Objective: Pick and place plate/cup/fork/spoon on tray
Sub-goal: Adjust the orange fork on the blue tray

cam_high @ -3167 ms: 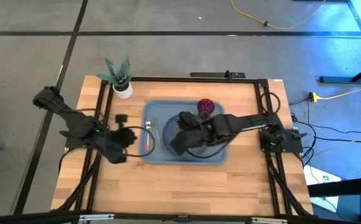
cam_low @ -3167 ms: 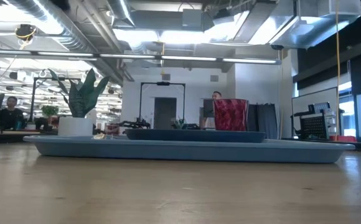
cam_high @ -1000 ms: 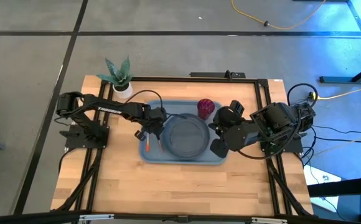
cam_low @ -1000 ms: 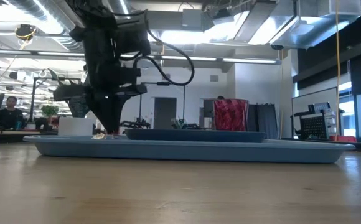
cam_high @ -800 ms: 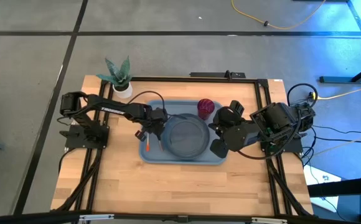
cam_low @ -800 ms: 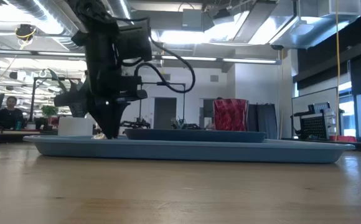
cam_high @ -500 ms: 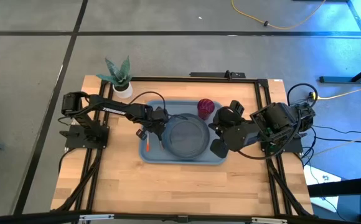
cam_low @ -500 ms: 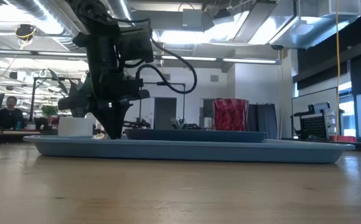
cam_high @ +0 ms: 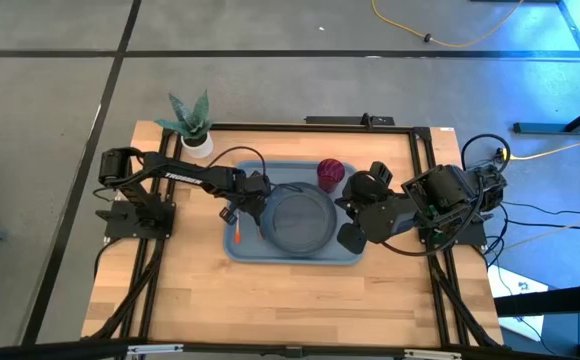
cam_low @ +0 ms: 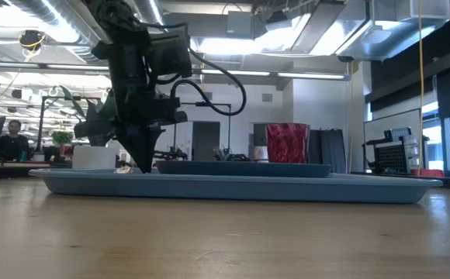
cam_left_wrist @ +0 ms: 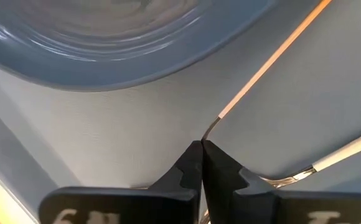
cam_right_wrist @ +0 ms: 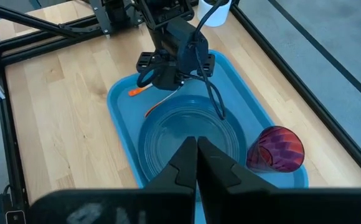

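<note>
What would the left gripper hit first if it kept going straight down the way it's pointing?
Probably the tray floor: the shut left gripper points down beside the plate, tips at an orange-handled utensil.

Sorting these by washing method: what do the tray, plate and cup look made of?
Tray: probably plastic, smooth matte light blue with moulded rounded corners. Plate: likely plastic or glazed ceramic; grey-blue with a soft sheen and concentric rings. Cup: seemingly translucent ribbed plastic or glass, dark red, letting light through.
</note>
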Robot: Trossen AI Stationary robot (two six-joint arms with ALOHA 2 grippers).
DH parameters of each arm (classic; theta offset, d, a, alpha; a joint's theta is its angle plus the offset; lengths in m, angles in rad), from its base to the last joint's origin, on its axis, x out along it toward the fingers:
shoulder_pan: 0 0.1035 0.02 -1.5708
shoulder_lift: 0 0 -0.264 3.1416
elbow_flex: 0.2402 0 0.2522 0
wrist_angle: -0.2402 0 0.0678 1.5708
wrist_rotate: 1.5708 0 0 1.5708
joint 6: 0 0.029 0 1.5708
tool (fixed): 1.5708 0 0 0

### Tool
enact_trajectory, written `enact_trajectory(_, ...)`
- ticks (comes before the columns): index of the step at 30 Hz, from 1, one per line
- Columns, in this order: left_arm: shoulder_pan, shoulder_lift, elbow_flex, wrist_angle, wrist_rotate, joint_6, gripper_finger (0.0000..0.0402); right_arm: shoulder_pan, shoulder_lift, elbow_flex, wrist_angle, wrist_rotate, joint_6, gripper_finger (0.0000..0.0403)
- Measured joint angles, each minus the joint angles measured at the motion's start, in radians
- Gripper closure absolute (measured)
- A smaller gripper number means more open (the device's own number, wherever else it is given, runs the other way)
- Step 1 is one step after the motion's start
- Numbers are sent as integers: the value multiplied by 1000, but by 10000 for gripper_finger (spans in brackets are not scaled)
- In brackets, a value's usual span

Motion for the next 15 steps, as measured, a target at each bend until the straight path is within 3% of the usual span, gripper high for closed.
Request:
enact_trajectory(11, -21, 0, -1, 1, -40, -48, 400, -1, 0, 0, 0, 2, 1, 395)
enact_trajectory(15, -56, -10, 2, -12, -125, -45, 398, -4, 0, 0, 0, 2, 5, 395)
